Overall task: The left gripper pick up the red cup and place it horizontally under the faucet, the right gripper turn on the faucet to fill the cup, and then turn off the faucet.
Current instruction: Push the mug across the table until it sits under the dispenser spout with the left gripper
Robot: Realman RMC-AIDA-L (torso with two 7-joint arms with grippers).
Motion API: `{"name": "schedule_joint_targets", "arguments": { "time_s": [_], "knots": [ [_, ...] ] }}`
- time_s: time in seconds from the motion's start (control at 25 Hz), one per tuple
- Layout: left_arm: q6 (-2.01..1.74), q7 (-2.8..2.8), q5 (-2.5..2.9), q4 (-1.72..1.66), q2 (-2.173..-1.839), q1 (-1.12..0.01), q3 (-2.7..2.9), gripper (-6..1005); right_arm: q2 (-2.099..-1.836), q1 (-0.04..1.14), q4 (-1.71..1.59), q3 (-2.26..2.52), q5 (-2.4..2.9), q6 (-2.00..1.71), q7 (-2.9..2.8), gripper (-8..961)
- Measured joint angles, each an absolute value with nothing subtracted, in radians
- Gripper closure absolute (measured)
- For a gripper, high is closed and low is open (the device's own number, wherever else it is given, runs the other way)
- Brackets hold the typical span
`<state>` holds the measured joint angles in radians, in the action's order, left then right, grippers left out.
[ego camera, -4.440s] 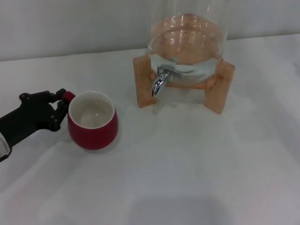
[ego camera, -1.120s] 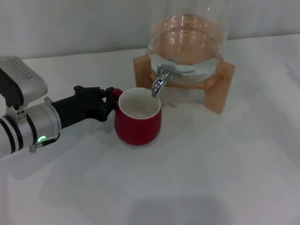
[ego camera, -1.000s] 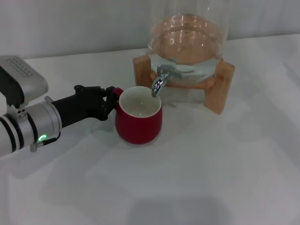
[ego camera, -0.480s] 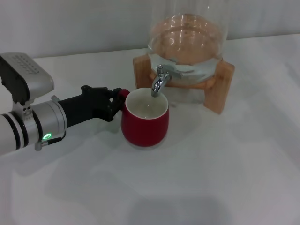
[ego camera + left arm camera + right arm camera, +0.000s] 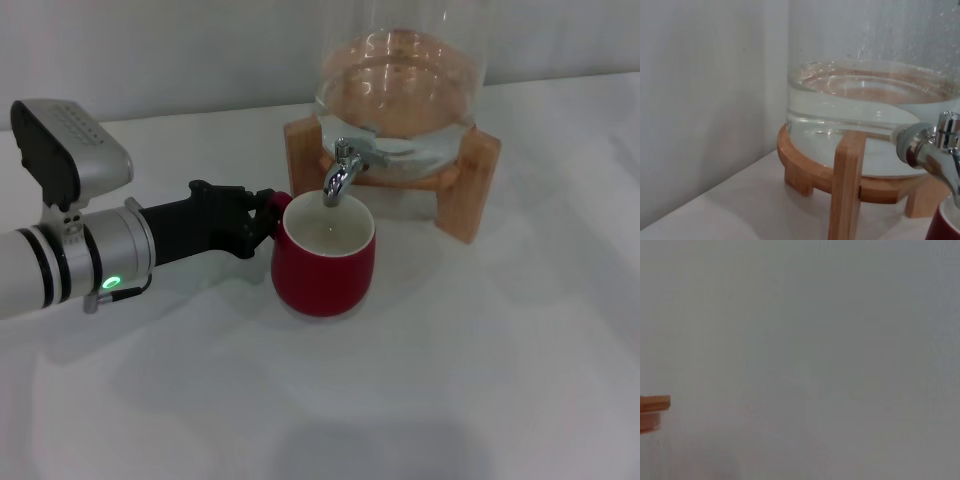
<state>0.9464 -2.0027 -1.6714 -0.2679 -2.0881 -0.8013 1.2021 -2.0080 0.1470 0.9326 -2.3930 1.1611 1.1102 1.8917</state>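
The red cup [image 5: 324, 268] stands upright on the white table, its cream inside facing up, directly below the spout of the chrome faucet [image 5: 340, 172]. My left gripper [image 5: 262, 218] reaches in from the left and is shut on the cup's small red handle. The faucet sticks out of a clear glass jar [image 5: 400, 85] part-filled with water, on a wooden stand [image 5: 470, 190]. In the left wrist view the faucet [image 5: 932, 150] is close by, with the cup's red rim [image 5: 945, 227] at the corner. The right gripper is out of view.
The white table [image 5: 450, 380] stretches in front of and to the right of the cup. A pale wall stands behind the jar. The right wrist view shows only a grey surface and a sliver of the wooden stand [image 5: 652, 405].
My left gripper has carried the red cup to the right across the table, from the left side to a spot right under the faucet spout. The arm has reached further in.
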Motion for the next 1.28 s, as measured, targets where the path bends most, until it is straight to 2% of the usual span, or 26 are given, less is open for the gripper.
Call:
{"name": "schedule_joint_targets", "arguments": {
  "time_s": [1.28],
  "knots": [
    [0.842, -1.981, -1.677, -0.281, -2.092, -0.786, 1.255, 851, -2.008, 0.153, 0.929, -2.393, 1.16, 1.112, 1.902, 322]
  ]
}}
